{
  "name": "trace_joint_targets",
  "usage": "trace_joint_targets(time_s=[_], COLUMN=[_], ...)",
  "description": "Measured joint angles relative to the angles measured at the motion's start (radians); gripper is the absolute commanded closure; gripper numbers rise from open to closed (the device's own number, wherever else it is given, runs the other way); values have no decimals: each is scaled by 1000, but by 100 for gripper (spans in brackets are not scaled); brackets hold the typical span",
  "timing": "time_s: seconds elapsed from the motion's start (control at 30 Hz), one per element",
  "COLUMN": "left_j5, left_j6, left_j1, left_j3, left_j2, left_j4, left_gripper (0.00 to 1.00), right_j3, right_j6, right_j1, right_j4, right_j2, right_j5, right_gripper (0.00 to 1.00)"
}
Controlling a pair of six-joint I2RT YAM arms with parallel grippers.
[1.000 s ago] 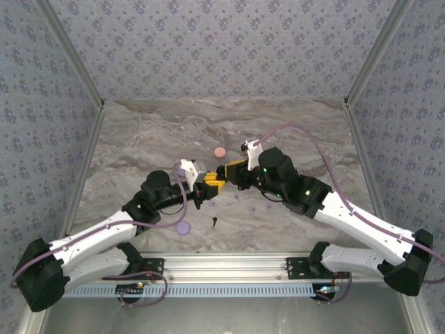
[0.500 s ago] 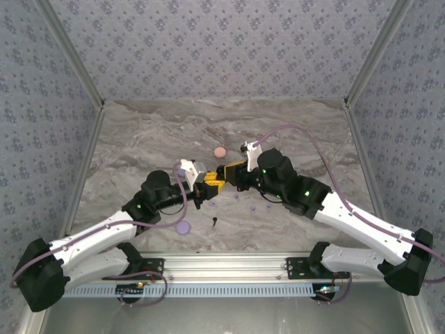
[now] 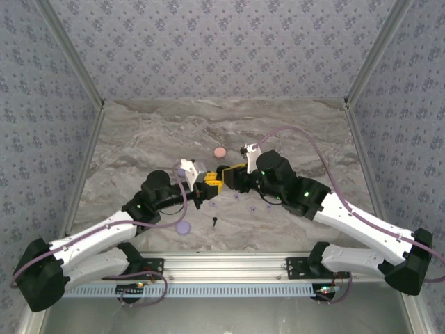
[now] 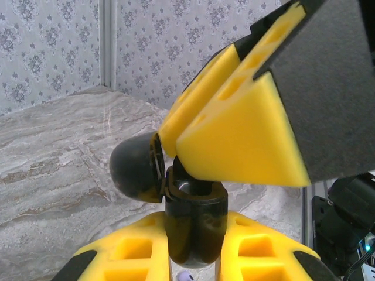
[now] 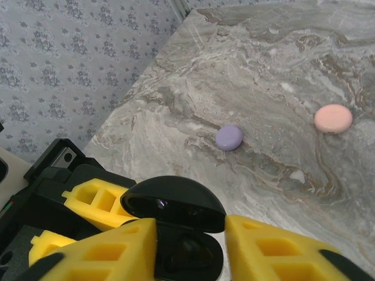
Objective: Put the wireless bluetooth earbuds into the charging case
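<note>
Marbled tabletop [image 3: 153, 132] centre: left gripper [image 4: 194, 257] clamps the open black case [image 4: 193, 222], right gripper [image 5: 190, 257] straddles it with jaws parted, black earbud [image 3: 215, 222] lying just below both.

A grey-veined marble counter [image 3: 153, 132] forms the floor of a boxed-in cell. The back wall [image 3: 222, 49] and both side walls [image 3: 35, 139] carry the same wallpaper: small dark floral sprigs on pale blue-grey. Slim metal corner posts [image 3: 69, 49] run up where the walls meet. Along the counter's near edge lies a silver metal rail [image 3: 229, 263]. The light is even and soft — the stone looks matte.
</note>
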State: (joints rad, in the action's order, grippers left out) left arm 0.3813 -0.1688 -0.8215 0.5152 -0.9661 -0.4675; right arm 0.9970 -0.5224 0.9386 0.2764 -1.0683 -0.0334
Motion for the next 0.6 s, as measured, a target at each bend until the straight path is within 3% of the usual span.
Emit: trace_joint_targets(time_s=[0.3, 0.47, 0.6], left_j5=[-27, -156, -288], left_j6=[0, 4, 4], left_j1=[-5, -5, -5], left_j3=[0, 0, 0], left_j2=[5, 39, 83], left_j4=[0, 50, 111], left_gripper=[100, 100, 100], right_j3=[19, 21, 20], right_j6=[48, 51, 33], right_j1=[-9, -18, -17], right_j4=[88, 163, 237], right_j2=[63, 71, -13], right_j5=[-49, -103, -106], right_gripper=[34, 28, 27])
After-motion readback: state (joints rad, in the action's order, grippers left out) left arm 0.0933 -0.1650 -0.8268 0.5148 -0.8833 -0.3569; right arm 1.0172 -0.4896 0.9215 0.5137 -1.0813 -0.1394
